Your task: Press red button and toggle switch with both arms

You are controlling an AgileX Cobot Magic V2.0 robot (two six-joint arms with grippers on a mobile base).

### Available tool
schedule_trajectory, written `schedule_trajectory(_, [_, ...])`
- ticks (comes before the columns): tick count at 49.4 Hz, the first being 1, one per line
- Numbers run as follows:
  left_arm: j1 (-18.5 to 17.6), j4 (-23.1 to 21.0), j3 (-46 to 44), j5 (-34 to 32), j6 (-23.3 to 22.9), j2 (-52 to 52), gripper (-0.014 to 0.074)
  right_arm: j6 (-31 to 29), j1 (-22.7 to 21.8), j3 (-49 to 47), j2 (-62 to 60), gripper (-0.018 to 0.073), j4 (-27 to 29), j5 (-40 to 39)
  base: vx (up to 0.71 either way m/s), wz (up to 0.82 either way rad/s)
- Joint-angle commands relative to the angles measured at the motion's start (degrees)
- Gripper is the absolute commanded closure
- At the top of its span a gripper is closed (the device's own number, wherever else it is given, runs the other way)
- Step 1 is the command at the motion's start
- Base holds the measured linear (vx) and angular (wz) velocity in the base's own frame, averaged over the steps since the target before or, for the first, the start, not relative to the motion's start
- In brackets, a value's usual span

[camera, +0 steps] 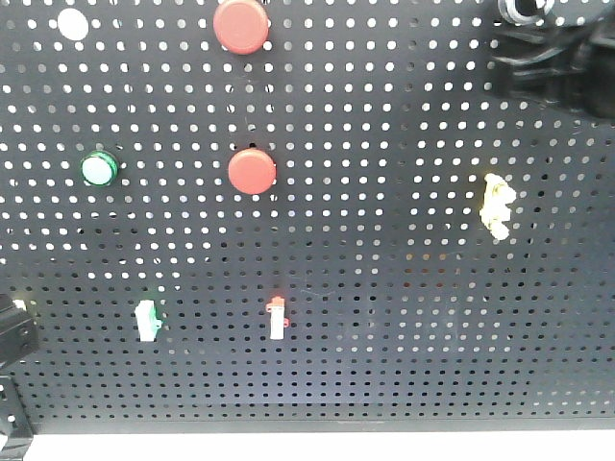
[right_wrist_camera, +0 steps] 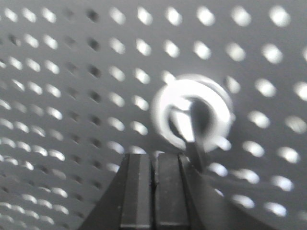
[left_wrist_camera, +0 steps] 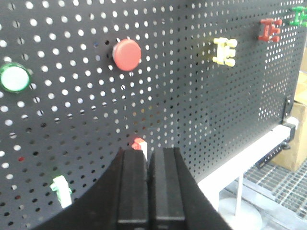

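On the black pegboard a red button sits mid-left, with a second red button above it. In the left wrist view the red button is up the board from my left gripper, which is shut and empty. A small red-based toggle switch peeks out just past its tips. My right gripper is shut and empty, close to the board. A blurred white ring with a dark lever lies just beyond its tips, up and to the right.
A green button, a white button, a green-based switch, a red-based switch and a yellow switch also sit on the board. The black right arm covers the top right corner. Black left arm parts show at the lower left edge.
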Motion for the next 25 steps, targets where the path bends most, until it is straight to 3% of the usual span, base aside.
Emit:
schedule_trajectory(1, [-0.1,-1.2,-1.5,-3.5,-0.7,0.1,0.0595,0.6,-1.3,-2.1,-1.6,0.0562,-0.1,-4.8,0.0,0.0])
schedule_trajectory(7, [-0.1,-1.2,-1.5,-3.6,-0.7,0.1,0.0595,0.6,-1.2,-2.1,-1.9,0.0562,-0.1,-4.5,0.0,0.0])
schedule_trajectory(17, [-0.1,-1.2,-1.5,-3.2,-0.7,0.1,0.0595,-0.2,-1.2,-1.4,-4.4,0.0562,-0.6,3.1,0.0,0.0])
schedule_trajectory(25, [-0.1,-0.4,-1.5,-2.1,-0.7,0.1,0.0595,-0.2,-1.2,4.3,-10.3,0.0562,-3.4,3.3,0.0,0.0])
